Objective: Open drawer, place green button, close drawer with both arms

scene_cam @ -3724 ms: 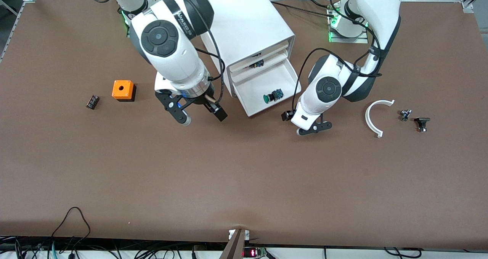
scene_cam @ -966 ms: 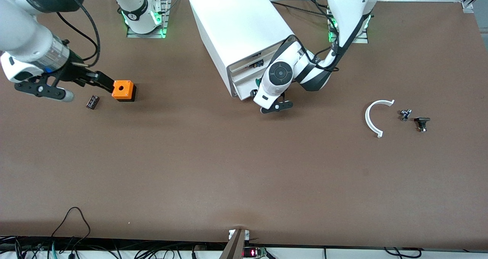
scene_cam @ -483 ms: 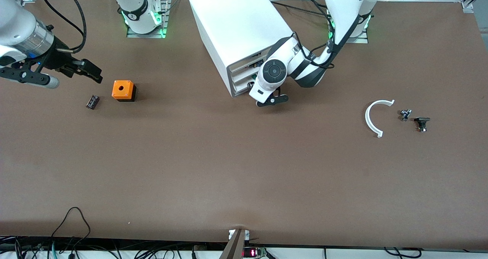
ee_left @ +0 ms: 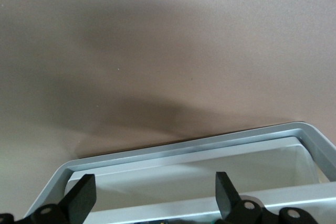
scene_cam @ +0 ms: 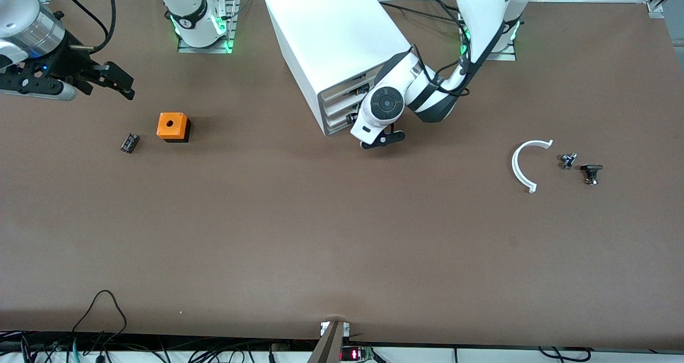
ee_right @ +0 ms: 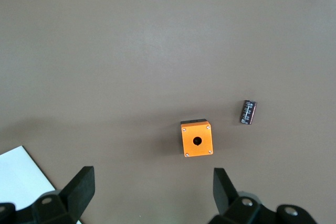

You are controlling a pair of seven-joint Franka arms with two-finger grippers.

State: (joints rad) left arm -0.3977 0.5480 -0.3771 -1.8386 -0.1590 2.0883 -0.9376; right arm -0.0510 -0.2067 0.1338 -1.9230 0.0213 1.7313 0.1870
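Your drawer [scene_cam: 337, 126] is the lowest of the white, shallow trays in the boxy white cabinet [scene_cam: 336, 37], which stands near 12 o'clock on the table in the front view. The drawer sits inside the cabinet, its front about level with the fronts above it. In the left wrist view its pale rim [ee_left: 184, 148] runs as a smooth rounded band. The button is out of sight. Your left gripper [scene_cam: 380, 140] [ee_left: 155, 182] is low at the cabinet's front, at its 5 o'clock corner, fingers spread wide and holding nothing; you cannot tell whether it touches the drawer. Your right gripper [scene_cam: 96, 87] [ee_right: 152, 174] hangs over the table near 10 o'clock, also wide and empty, with the orange box [scene_cam: 172, 125] [ee_right: 197, 139] and the small black block [scene_cam: 129, 142] [ee_right: 249, 112] toward its 5 o'clock.
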